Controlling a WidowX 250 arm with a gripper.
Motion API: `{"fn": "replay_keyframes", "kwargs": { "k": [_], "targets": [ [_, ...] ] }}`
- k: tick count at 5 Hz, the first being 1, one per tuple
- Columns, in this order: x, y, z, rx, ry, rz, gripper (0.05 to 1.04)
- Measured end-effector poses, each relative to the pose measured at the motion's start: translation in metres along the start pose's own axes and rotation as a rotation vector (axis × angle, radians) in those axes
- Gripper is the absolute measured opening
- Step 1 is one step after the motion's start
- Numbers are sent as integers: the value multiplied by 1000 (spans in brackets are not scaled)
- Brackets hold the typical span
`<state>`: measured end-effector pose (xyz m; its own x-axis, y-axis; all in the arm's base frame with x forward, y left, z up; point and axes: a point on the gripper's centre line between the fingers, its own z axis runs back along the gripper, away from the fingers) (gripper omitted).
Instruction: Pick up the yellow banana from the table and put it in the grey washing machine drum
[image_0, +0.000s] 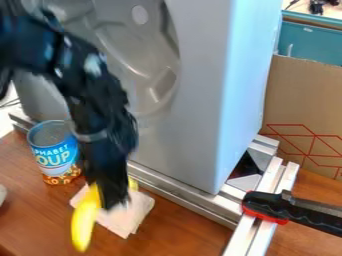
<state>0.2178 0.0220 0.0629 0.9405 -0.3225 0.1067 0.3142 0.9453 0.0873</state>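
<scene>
The black gripper (113, 196) hangs down from the upper left, over a folded whitish cloth (137, 212) on the wooden table. It is shut on a yellow banana (85, 220), whose long end slants down and to the left while a short bit shows on the gripper's right side. The gripper hides the banana's middle. Just left of the arm, a blue soup can (53, 152) stands upright, its right edge close to the arm.
Behind the arm rises a large grey appliance-like block (200, 100), with metal rails (180, 187) along its base. A black and red clamp (267, 206) sits on the rails at right. A cardboard box (304, 100) stands at the right, and a pale object (2, 194) at the left edge.
</scene>
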Motion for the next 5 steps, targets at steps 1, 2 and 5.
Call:
{"fn": "replay_keyframes", "kwargs": {
  "k": [1,2,5],
  "targets": [
    [9,13,46,64,-85,120,521],
    [9,-1,95,199,-160,272,521],
    [18,44,77,277,-257,636,521]
  ]
}}
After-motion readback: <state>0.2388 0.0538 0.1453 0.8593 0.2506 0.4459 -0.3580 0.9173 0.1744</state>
